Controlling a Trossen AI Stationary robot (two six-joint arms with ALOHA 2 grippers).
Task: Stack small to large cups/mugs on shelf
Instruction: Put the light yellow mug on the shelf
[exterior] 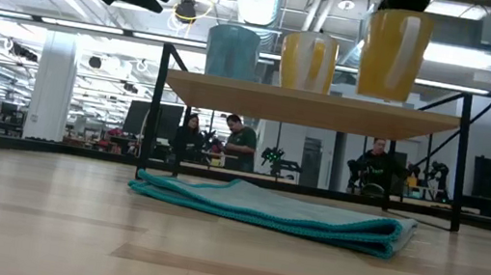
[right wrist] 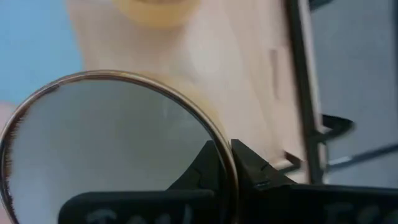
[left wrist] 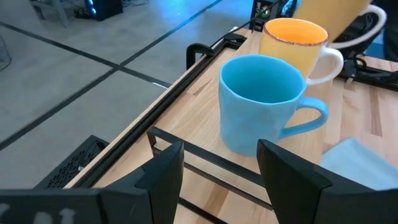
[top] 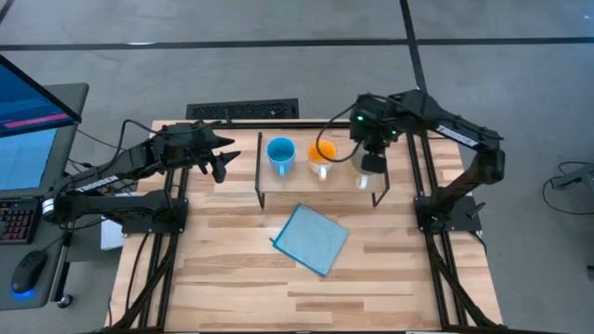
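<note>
High view: the right pincer (top: 369, 160) is hanging over the right end of the shelf (top: 343, 183), clenched on the rim of the large mug (top: 368, 165). In the right wrist view its fingers (right wrist: 217, 163) are pinching that rim, one inside and one outside, with the shelf board below. In the low view the large mug (exterior: 394, 52) is hanging just above the board, its base clear of the wood, beside the orange mug (exterior: 308, 61) and the blue mug (exterior: 233, 52), which are both sitting on the shelf (exterior: 313, 108).

The three are lining up in a row: the blue mug (top: 281, 154) at the left, the orange mug (top: 321, 157) in the middle, the large one at the right. A blue cloth (top: 311, 239) is lying flat on the bench (top: 232, 278) in front of the shelf.

The left pincer (top: 219, 160) is waiting in the air off the shelf's left end, released, its fingers (left wrist: 166, 171) spread and framing the blue mug (left wrist: 261, 102) from a distance.
</note>
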